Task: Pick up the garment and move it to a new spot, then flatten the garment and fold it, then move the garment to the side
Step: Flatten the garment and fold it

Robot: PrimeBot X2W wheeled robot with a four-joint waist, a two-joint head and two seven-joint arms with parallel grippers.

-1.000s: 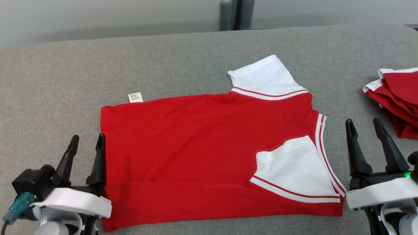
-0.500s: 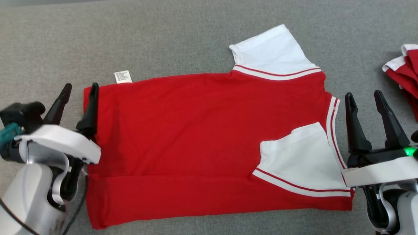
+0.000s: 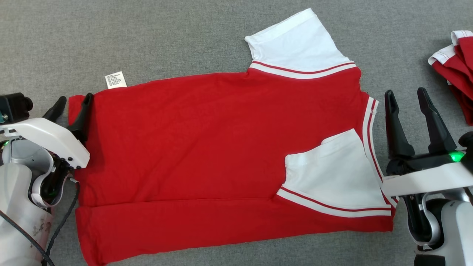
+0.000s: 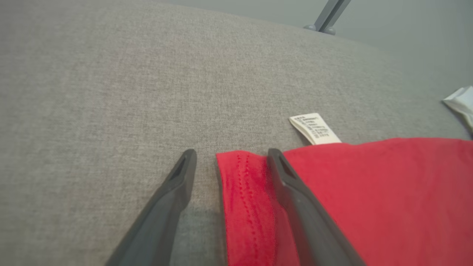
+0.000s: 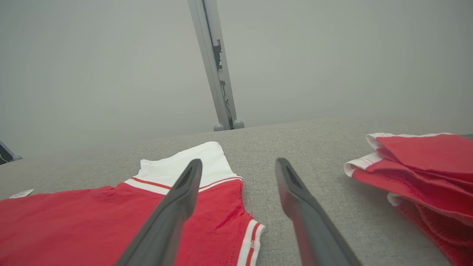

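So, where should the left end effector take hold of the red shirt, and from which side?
Probably grip the red shirt at its far left hem corner, coming from the left edge: it lies flat there, and the open left end effector straddles it.

Matt cloth garment (image 3: pixel 207 147), rough woven tabletop (image 3: pixel 147 37)

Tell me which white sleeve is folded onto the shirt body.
The near sleeve, beside the right gripper: it lies over the red body. The far sleeve sticks out onto the grey surface.
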